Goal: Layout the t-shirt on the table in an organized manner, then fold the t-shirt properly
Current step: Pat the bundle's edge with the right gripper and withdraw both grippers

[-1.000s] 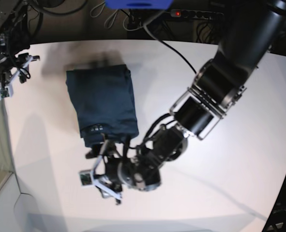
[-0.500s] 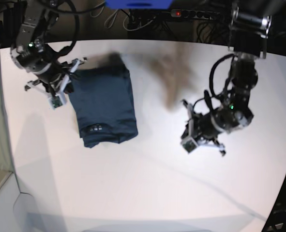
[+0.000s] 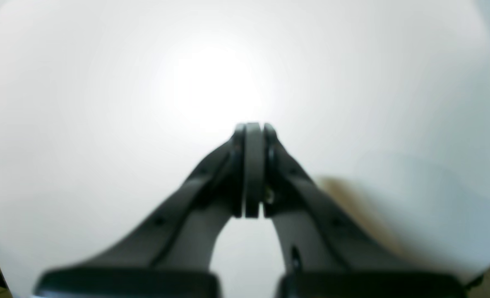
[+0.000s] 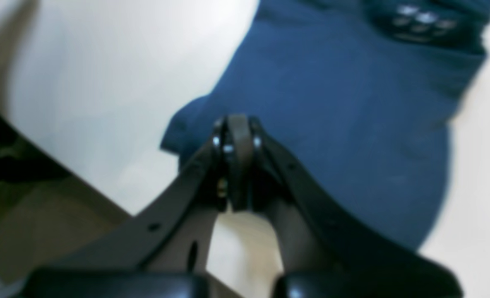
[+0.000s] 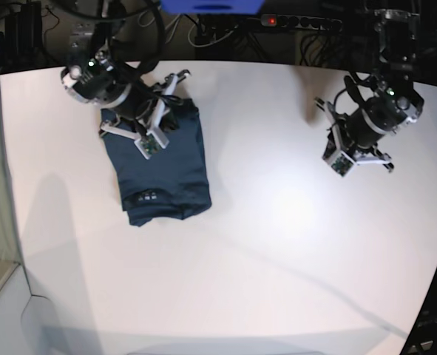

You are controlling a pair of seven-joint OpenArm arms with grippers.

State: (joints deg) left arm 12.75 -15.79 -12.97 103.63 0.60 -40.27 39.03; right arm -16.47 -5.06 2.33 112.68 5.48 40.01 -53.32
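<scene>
You had the dark navy-blue short-sleeved cotton t-shirt [image 5: 159, 166] lying folded into a compact rectangle on the left part of the large matte white table [image 5: 277, 259] in the base view, with its small white printed neck label [image 5: 148, 197] showing near the edge closest to the camera. Your right gripper [image 4: 236, 136] hung over the shirt's far end, its black fingers [image 4: 228, 161] pressed together with nothing between them; in its wrist view the blue cloth [image 4: 332, 124] filled the background behind the tips. Your left gripper [image 3: 252, 165] was well apart from the shirt, above bare white tabletop [image 3: 104, 103] on the opposite side, its fingers [image 3: 236, 174] likewise closed flat against each other and holding nothing.
</scene>
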